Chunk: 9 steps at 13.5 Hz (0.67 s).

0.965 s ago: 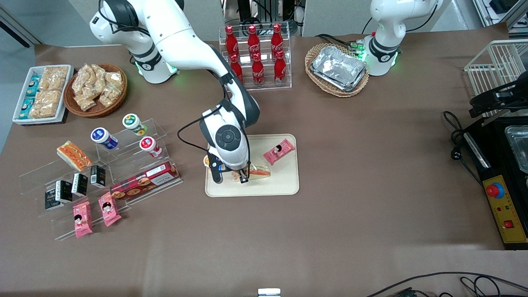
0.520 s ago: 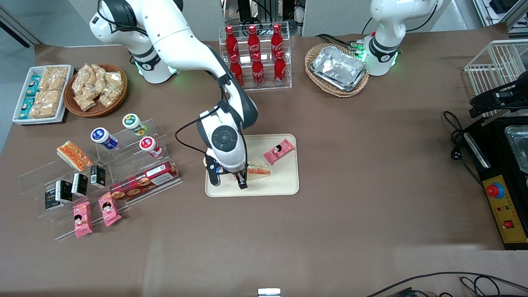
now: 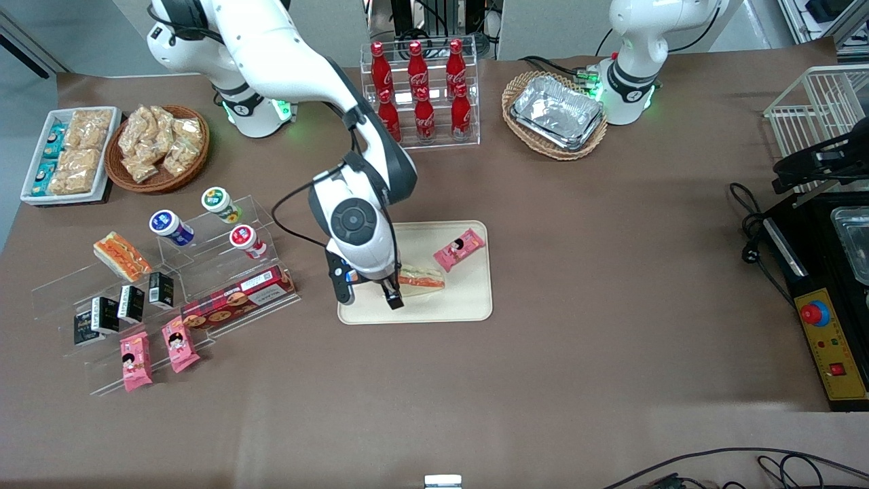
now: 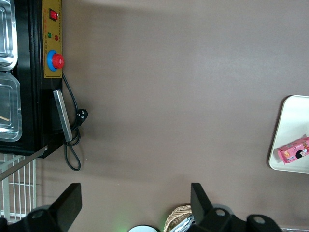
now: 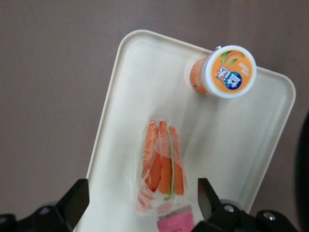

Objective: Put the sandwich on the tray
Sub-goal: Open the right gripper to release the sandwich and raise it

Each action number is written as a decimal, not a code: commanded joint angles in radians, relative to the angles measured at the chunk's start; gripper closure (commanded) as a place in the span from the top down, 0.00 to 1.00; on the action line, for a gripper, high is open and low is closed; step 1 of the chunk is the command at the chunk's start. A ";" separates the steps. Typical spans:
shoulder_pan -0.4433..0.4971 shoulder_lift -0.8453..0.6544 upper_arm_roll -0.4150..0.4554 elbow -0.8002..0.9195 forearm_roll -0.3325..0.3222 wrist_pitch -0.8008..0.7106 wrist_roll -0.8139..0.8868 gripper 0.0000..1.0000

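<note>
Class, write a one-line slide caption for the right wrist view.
The open hand hovers above the wrapped sandwich lying on the cream tray, with an orange-capped cup standing on the tray nearby.

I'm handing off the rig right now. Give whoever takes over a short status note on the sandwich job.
End effector: open, holding nothing, hovering well above the tray with its fingers clear of the sandwich.
Clear-wrapped triangular sandwich with orange and green filling: lying flat on the cream-beige rectangular plastic tray.
Also on the tray: an orange cup with a white lid and a pink snack packet.
Done: sandwich placed and released.
Left: move the arm clear of the tray.
</note>
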 commanded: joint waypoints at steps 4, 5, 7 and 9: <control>-0.071 -0.167 0.001 0.067 0.027 -0.227 -0.169 1.00; -0.074 -0.203 -0.002 0.067 0.024 -0.266 -0.229 1.00; -0.116 -0.283 0.001 0.067 0.021 -0.345 -0.344 1.00; -0.148 -0.355 0.005 0.067 0.014 -0.424 -0.471 1.00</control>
